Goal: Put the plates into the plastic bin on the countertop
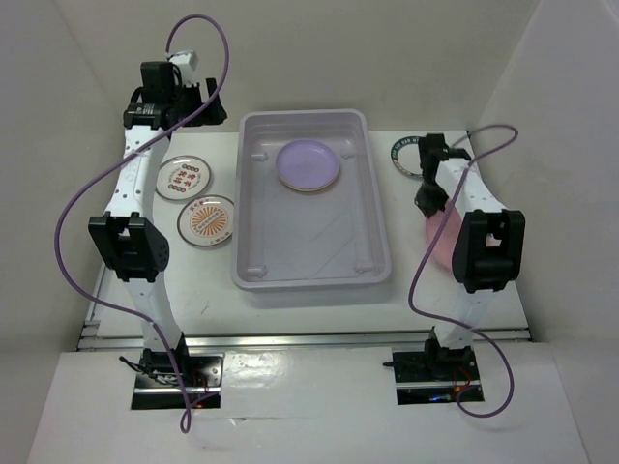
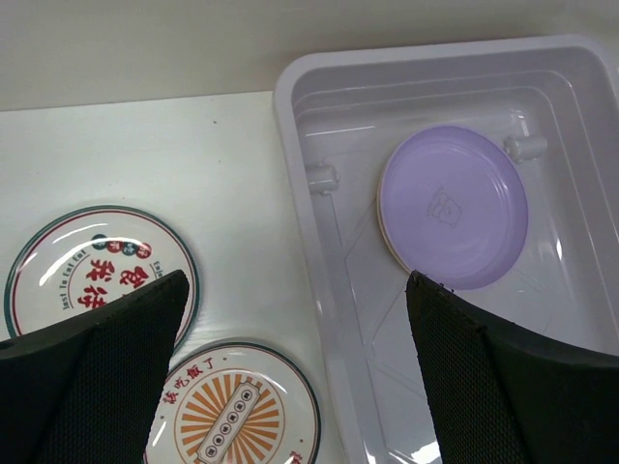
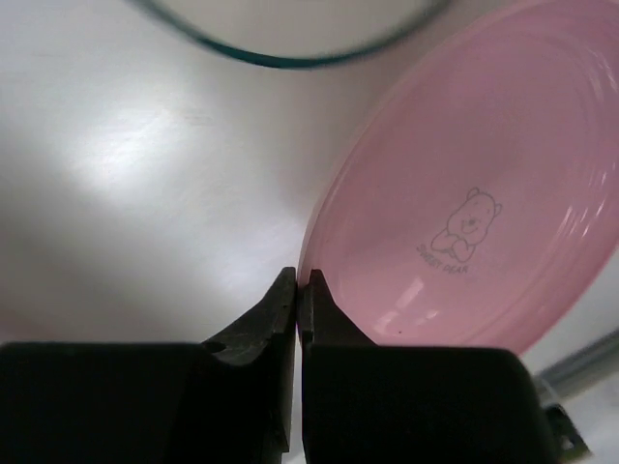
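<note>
Right claw (image 3: pixel 302 282): pressed almost together, pinching the very lip of the pink plate (image 3: pixel 464 193); only the fingertips hold it.
Pink plate: right of the plastic bin (image 1: pixel 311 283), on the bench (image 2: pixel 174 155) side. I cannot tell whether it is lifted.
Left claw (image 2: pixel 295 280): spread and empty, over the bin's far-left rim.
In the bin: the lavender plate (image 1: pixel 309 165) in the far half, with another rim peeking from under it.
Outside: the red-marked plate (image 2: pixel 97 271) and sunburst plate (image 2: pixel 232 416) on the left, and the green-rimmed plate (image 1: pixel 404 158) at the far right.
Risk: so shallow a bite may let the plate pivot or slip out during the carry leftward.
Risk: carried low, its hanging edge could strike the bin's right wall.
Risk: the green-rimmed plate lies just beyond and could be nudged.
</note>
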